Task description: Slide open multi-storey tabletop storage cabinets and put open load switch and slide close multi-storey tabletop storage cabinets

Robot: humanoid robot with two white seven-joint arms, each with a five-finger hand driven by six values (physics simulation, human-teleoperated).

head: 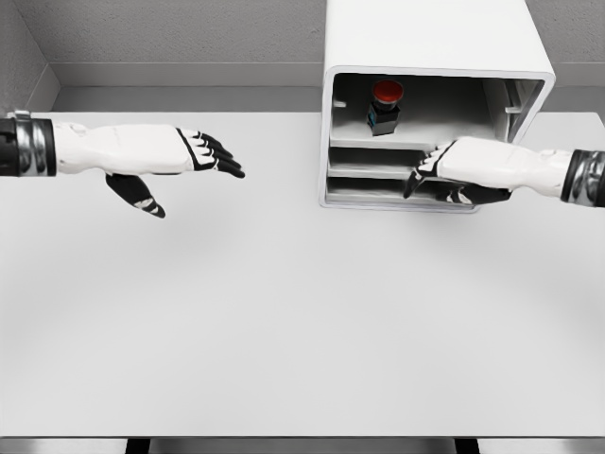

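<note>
A white multi-storey storage cabinet (430, 57) stands at the back of the table, right of centre. Its top compartment is open, and inside stands a small black load switch with a red button (385, 104). My right hand (437, 180) reaches in from the right and is in front of the open lower shelves, its fingers curled at the shelf edge below the open compartment. My left hand (189, 165) hovers over the table at the left, fingers stretched out and spread, holding nothing.
The white tabletop (284, 312) stretches wide in front of the cabinet. A grey wall runs behind the table. The table's front edge lies along the bottom of the view.
</note>
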